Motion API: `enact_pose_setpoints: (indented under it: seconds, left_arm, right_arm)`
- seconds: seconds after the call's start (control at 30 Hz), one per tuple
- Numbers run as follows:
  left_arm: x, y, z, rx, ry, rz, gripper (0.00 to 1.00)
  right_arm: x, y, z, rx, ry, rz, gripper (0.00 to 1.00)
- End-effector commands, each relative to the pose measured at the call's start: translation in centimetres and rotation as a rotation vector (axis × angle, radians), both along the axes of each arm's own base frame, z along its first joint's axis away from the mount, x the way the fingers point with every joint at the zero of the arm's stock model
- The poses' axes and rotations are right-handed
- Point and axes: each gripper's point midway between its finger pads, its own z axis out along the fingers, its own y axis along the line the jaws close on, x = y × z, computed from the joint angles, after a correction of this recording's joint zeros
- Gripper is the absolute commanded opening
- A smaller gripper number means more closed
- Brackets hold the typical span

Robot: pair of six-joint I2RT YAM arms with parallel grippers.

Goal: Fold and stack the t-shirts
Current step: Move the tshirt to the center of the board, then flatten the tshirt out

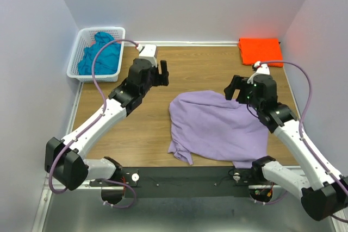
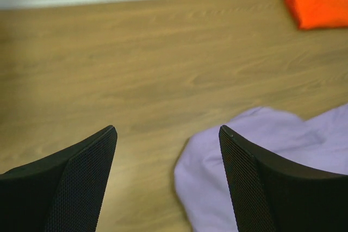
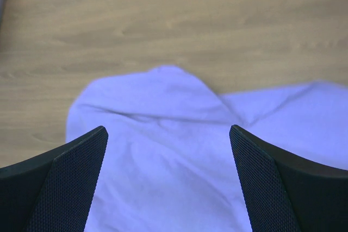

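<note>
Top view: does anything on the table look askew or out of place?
The lavender t-shirt lies rumpled and skewed mid-table, one corner trailing toward the near edge. The teal t-shirt is bunched in the white basket. The orange t-shirt sits neatly folded at the far right corner.

I am looking down on a wood-grain table [image 1: 196, 69] that is filling the booth's floor. Plain pale walls are closing it in: a back wall [image 1: 185, 4], a left wall [image 1: 27, 52] and a right wall [image 1: 326, 80]. A white strip [image 1: 190, 43] is running along the table's far edge. Soft, even light is falling everywhere, and a faint orange glow [image 1: 289, 36] is tinting the right wall. A grey metal surface [image 1: 179, 215] is lying nearest me.
</note>
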Motion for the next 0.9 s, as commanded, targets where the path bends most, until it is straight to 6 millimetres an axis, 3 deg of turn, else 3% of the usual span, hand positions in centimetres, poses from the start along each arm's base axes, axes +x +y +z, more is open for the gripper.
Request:
enact_pose_setpoints:
  seconds: [0.0, 0.17, 0.4, 0.47, 0.6, 0.87]
  left_arm:
    - [-2.3, 1.6, -3.3, -0.054, 0.1, 0.067, 0.84]
    - [-6.2, 0.5, -10.5, -0.075, 0.27, -0.032, 0.82]
    - [-9.4, -0.8, -16.6, -0.026, 0.42, -0.126, 0.81]
    - [-9.6, -0.5, -17.5, 0.006, 0.431, -0.134, 0.81]
    - [-9.5, -0.3, -17.8, 0.033, 0.415, -0.144, 0.79]
    - [-9.9, -0.6, -18.2, 0.061, 0.411, -0.2, 0.79]
  right_arm:
    - [-0.7, -0.5, -5.6, 0.005, 0.173, -0.081, 1.0]
    - [-1.4, -1.6, -12.0, -0.022, 0.357, -0.174, 0.98]
    - [-0.6, -1.7, -15.8, -0.065, 0.485, -0.191, 0.8]
    - [-0.2, -1.3, -17.0, -0.068, 0.521, -0.19, 0.7]
    - [1.6, 0.4, -18.0, -0.017, 0.546, -0.168, 0.62]
    - [5.2, 1.9, -18.0, -0.009, 0.526, -0.141, 0.61]
